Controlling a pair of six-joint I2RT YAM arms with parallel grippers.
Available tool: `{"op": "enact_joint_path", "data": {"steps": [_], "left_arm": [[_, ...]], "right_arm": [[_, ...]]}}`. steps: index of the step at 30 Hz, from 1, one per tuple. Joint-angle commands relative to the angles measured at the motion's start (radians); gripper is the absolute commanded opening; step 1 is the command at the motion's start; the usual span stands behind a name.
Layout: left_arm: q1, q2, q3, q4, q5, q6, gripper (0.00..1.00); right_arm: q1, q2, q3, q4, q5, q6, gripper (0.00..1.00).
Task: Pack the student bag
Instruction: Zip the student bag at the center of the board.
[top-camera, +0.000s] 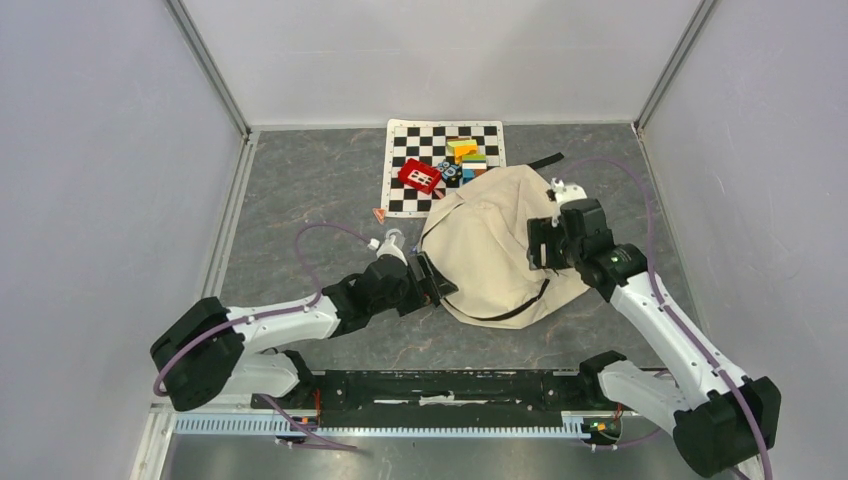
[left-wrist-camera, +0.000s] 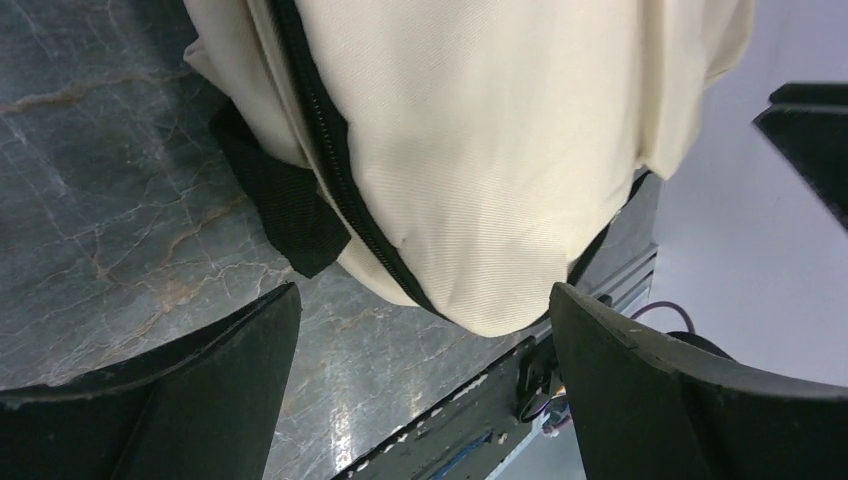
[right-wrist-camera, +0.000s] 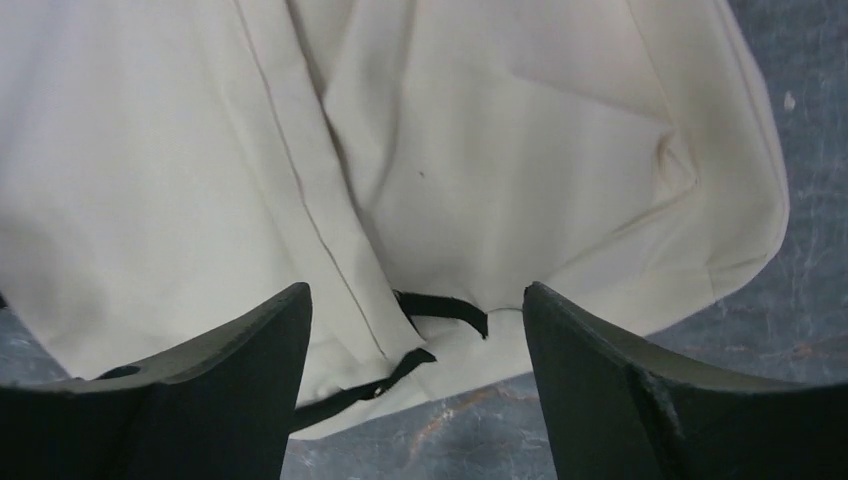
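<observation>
Shows student bag (top-camera: 490, 250) flat mid-worktop, toward the right edge, apparently zipped. Left pincer (left-wrist-camera: 422, 292) apart at its near-left end, right pincer (right-wrist-camera: 415, 290) apart above its black tab (right-wrist-camera: 445, 310), neither clamping. Opening step, likely; calls next for pinching that tab.

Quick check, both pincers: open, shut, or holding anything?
Left pincer: open, holding nothing, with the bag just ahead of it.
Right pincer: open, holding nothing, over the bag.
</observation>
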Motion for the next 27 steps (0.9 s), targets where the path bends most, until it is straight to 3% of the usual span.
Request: {"op": "enact_joint_path", "data": {"steps": [1,4,7,12,17,20,24,27], "left_arm": [[0.006,0.049,0.025,0.067,0.025,-0.009,0.93],[0.008,0.075,0.034,0.072,0.028,0.004,0.8],[0.008,0.108,0.05,0.072,0.031,0.012,0.73],[0.008,0.168,0.07,0.086,0.055,0.013,0.64],[0.008,0.206,0.074,0.124,0.094,0.001,0.51],[0.008,0.221,0.086,0.126,0.109,0.002,0.49],[0.008,0.232,0.091,0.127,0.113,0.002,0.43],[0.008,0.238,0.09,0.127,0.12,-0.002,0.39]], "right_arm": [[-0.038,-0.058,-0.086,-0.043,-0.022,0.019,0.79],[-0.051,-0.084,-0.135,-0.03,-0.024,0.034,0.75],[-0.054,-0.104,-0.179,-0.005,-0.024,0.055,0.72],[-0.057,-0.121,-0.245,0.053,-0.067,0.078,0.57],[-0.056,-0.131,-0.288,0.083,-0.082,0.086,0.56],[-0.056,-0.14,-0.294,0.083,-0.095,0.091,0.54],[-0.056,-0.168,-0.302,0.069,-0.094,0.098,0.57],[-0.056,-0.192,-0.295,0.052,-0.094,0.104,0.72]]}}
